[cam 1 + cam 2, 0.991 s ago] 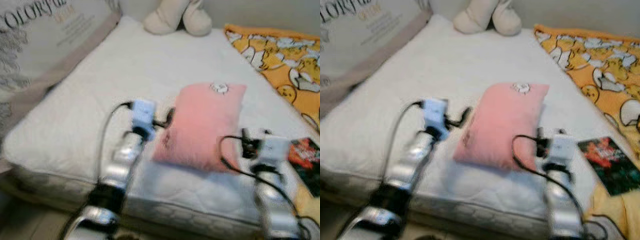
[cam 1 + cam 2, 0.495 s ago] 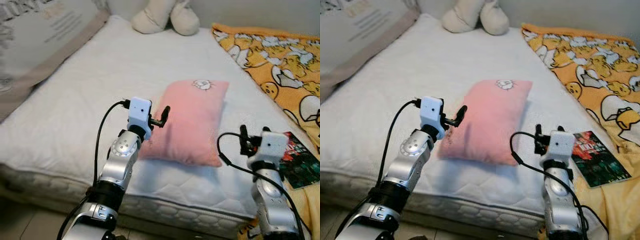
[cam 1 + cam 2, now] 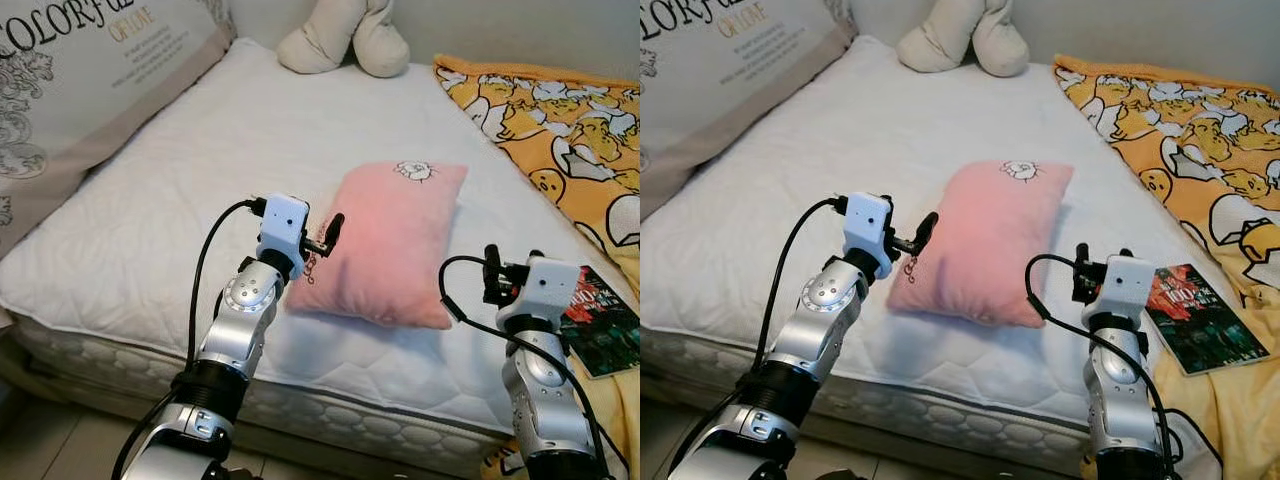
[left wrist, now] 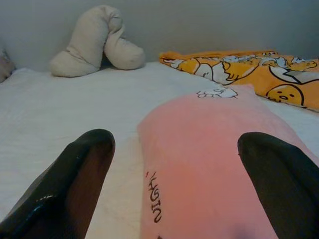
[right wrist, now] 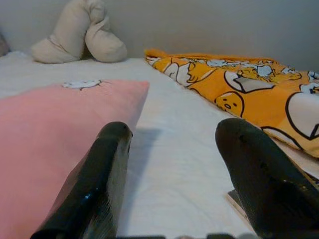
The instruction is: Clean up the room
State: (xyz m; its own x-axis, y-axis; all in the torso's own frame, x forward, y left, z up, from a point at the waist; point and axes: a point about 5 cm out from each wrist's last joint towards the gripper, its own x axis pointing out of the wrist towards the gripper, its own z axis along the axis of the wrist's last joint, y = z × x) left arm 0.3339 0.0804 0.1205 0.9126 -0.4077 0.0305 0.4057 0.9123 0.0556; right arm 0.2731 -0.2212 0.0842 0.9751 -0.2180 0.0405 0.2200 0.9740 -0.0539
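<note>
Flanking the pink pillow (image 3: pixel 393 243), left gripper (image 3: pixel 330 234) and right gripper (image 3: pixel 492 273), both raised, fingers spread.

Bed (image 3: pixel 180 190): broad bare mattress on the left side, open for passage. Pink pillow (image 3: pixel 395 240): centre, near the front edge, between the left pincer (image 3: pixel 325 237) and right pincer (image 3: pixel 505 272). Book (image 3: pixel 1202 318): just right of the right pincer. Yellow blanket (image 3: pixel 560 130): covers the right side. Plush toy (image 3: pixel 345 35): far end. Large printed pillow (image 3: pixel 70 90): left edge.
</note>
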